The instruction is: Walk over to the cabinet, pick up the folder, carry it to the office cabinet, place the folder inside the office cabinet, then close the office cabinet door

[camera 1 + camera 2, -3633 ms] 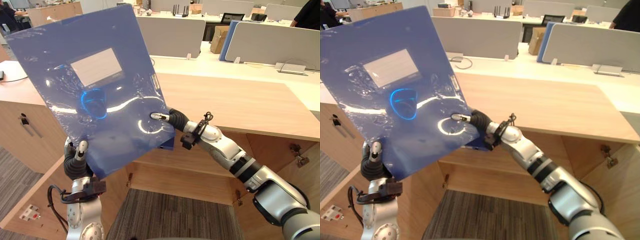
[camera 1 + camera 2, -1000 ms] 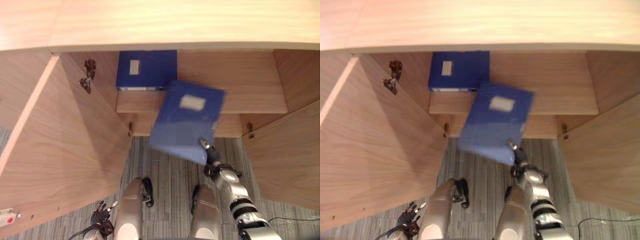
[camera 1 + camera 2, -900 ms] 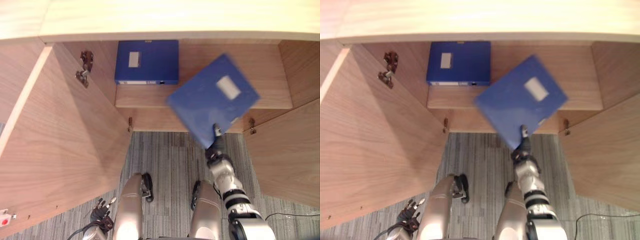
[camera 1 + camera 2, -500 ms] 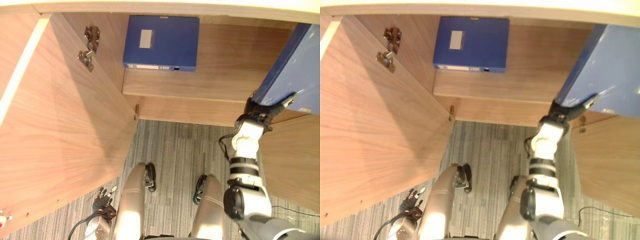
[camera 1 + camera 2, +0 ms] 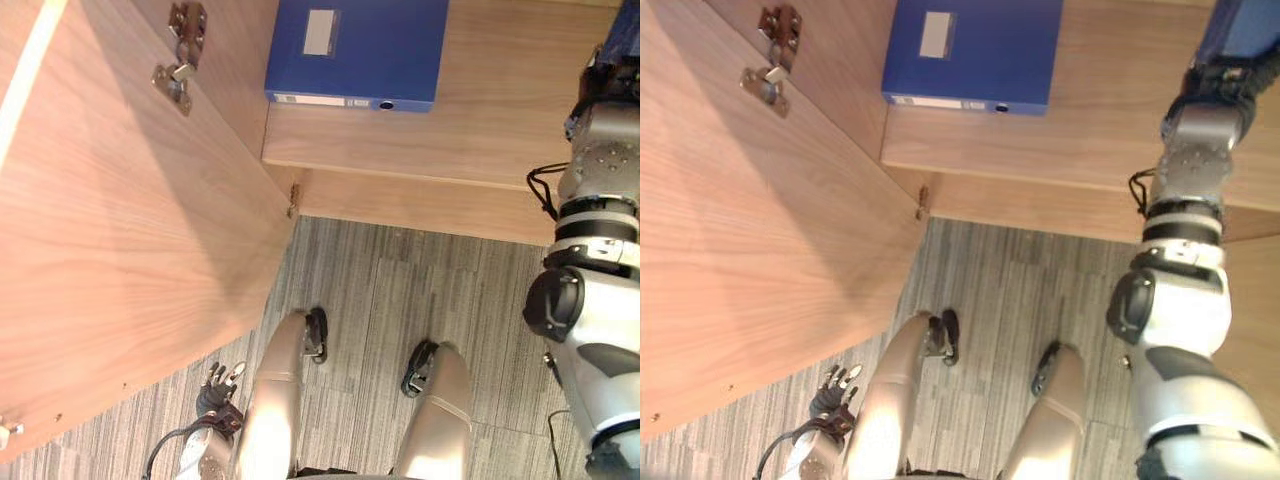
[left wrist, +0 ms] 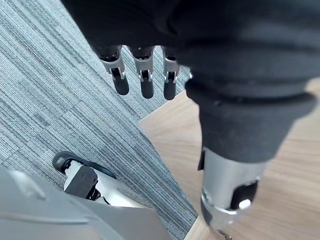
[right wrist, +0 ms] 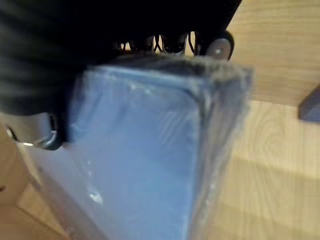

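Two folders: a second folder (image 5: 355,50) is lying flat on the cabinet shelf (image 5: 480,130), while I am gripping the blue folder (image 5: 1240,30) in my right hand (image 5: 1218,85), fingers curled round its edge, above the shelf's right end. My left hand (image 5: 222,385) is hanging over the carpet (image 5: 380,300), fingers (image 6: 146,82) relaxed.

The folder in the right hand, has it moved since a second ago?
Yes. The held folder has swung right, away from the blue box file on the shelf, which it overlapped before.
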